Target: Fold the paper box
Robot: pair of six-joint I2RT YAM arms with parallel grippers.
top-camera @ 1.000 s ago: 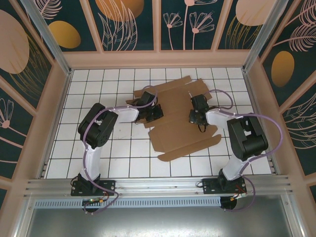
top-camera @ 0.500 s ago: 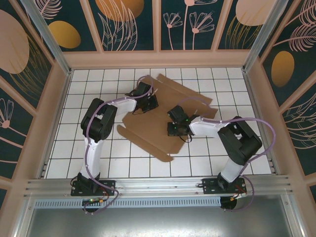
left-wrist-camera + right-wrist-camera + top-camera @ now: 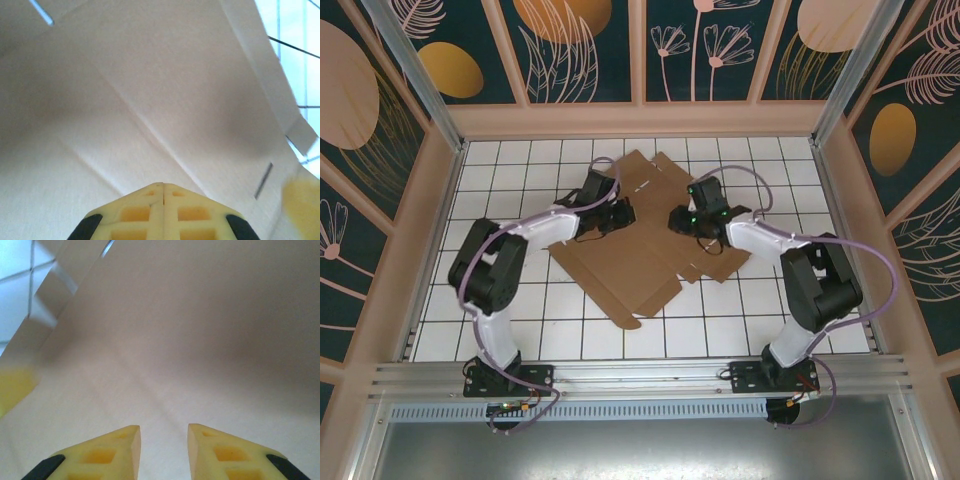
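Observation:
The paper box (image 3: pixel 620 265) is a flat brown cardboard sheet with flaps and slots, lying diagonally on the white tiled floor. My left gripper (image 3: pixel 625 213) rests over its far left part. In the left wrist view its yellow fingers (image 3: pixel 163 186) are shut tip to tip with nothing between them, close above the creased cardboard (image 3: pixel 150 100). My right gripper (image 3: pixel 677 220) faces it from the right over the sheet's far part. In the right wrist view it (image 3: pixel 164 432) stands open with a bare gap just above the cardboard (image 3: pixel 200 330).
Wooden walls with painted panels (image 3: pixel 640 120) ring the tiled floor (image 3: pixel 500 180). A metal rail (image 3: pixel 640 375) carrying both arm bases runs along the near edge. Bare tiles lie left, right and in front of the sheet.
The sheet has turned and slid leftward. The right gripper swung left, then back toward the far side, and its jaws parted. The left gripper stayed shut and shifted slightly back.

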